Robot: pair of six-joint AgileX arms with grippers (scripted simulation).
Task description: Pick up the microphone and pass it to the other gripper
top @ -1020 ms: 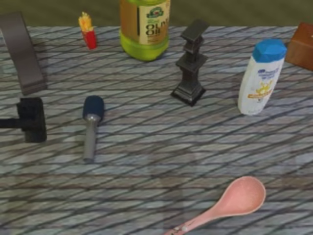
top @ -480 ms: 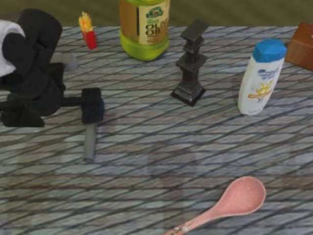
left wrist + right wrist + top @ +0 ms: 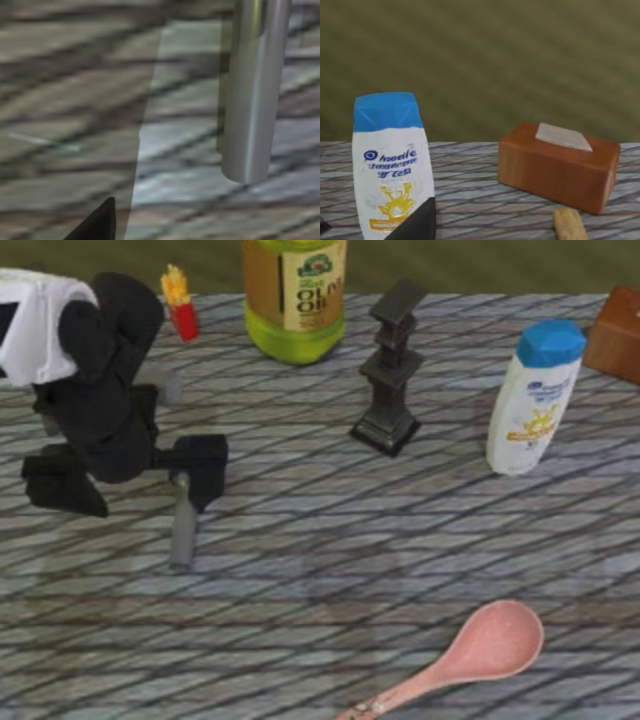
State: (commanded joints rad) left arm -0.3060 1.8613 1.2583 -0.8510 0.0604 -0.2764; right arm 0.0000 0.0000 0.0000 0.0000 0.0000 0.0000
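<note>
Scanning the top view from left to right, the left arm (image 3: 90,390) fills the upper left of the frame, a bulky black-and-white body reaching toward the centre left. The left gripper (image 3: 197,468) sits directly over the head of the microphone (image 3: 183,530), hiding that head from above; only the grey cylinder handle shows, lying flat on the table (image 3: 330,570) and running from the gripper almost straight down toward the bottom of the frame. How far apart the fingers stand, and whether they touch the microphone, cannot be told from this view. In the left wrist view the handle's smooth metallic shaft shows at the upper right of the frame, its blunt end over the woven tabletop, and one dark fingertip (image 3: 97,222) shows at the lower left edge, apart from the shaft. Behind the arm, a small red carton of fries (image 3: 179,302) stands at the upper left. An olive oil bottle (image 3: 295,295) stands at the upper centre, with a black tiered statuette (image 3: 390,370) just right of centre. A pink spoon (image 3: 470,650) lies in the lower right. A white shampoo bottle (image 3: 533,395) with a blue cap stands at the right, and a brown tissue box (image 3: 615,335) sits at the upper right edge. The right arm is outside the top view; its wrist view shows the shampoo bottle, the tissue box, a tan rounded object (image 3: 570,225) near the box, and one dark fingertip at the bottom edge.
</note>
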